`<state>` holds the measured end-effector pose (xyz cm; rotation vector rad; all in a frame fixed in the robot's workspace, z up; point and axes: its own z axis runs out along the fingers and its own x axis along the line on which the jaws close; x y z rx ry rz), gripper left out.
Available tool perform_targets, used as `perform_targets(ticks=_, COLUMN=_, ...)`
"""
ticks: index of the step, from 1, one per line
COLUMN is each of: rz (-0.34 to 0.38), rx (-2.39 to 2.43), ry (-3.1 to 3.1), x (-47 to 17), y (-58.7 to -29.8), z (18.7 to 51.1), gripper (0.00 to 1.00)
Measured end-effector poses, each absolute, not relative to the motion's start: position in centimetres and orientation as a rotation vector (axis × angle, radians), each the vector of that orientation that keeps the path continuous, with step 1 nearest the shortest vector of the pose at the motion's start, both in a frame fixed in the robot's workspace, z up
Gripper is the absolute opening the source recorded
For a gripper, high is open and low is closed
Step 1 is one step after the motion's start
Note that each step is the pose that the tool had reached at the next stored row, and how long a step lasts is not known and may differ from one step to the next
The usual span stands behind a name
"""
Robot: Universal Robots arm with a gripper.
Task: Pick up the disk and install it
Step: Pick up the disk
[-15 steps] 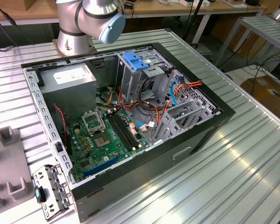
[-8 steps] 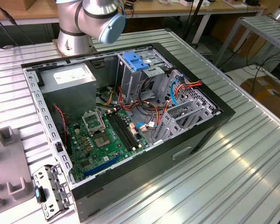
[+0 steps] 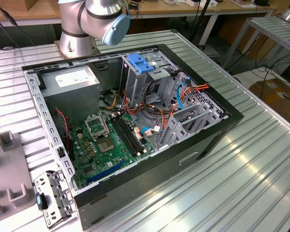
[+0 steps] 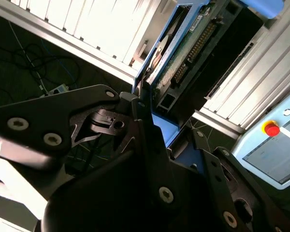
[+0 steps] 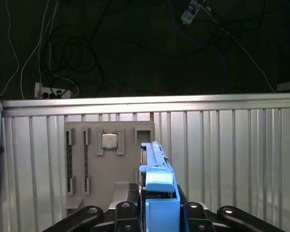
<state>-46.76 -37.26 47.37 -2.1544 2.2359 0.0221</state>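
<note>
Across the surface (image 3: pixel 261 159): ribbed metal carrying the open computer case (image 3: pixel 135 193), lid off so its drive cage (image 3: pixel 135 79) is reachable.
Grey tray (image 5: pixel 111 169): lies flat on the surface, parts seated in its pockets.
Claw (image 5: pixel 159 211): seemingly clamped on the disk (image 5: pixel 157 176), squeezing its two flat sides.
Disk: held edge-on above the surface near the tray, not yet in the cage; rails probably left free for sliding in.

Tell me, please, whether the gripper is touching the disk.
Touching. In the first wrist view the gripper has its fingers tight against both sides of the disk, with no gap between them.
</note>
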Motion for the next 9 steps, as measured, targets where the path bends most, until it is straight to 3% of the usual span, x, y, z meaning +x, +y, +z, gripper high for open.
perform_targets(ticks=9, rz=0.022, rx=-2.154, ry=2.236, x=-46.8, y=-37.3, z=48.8, gripper=0.37)
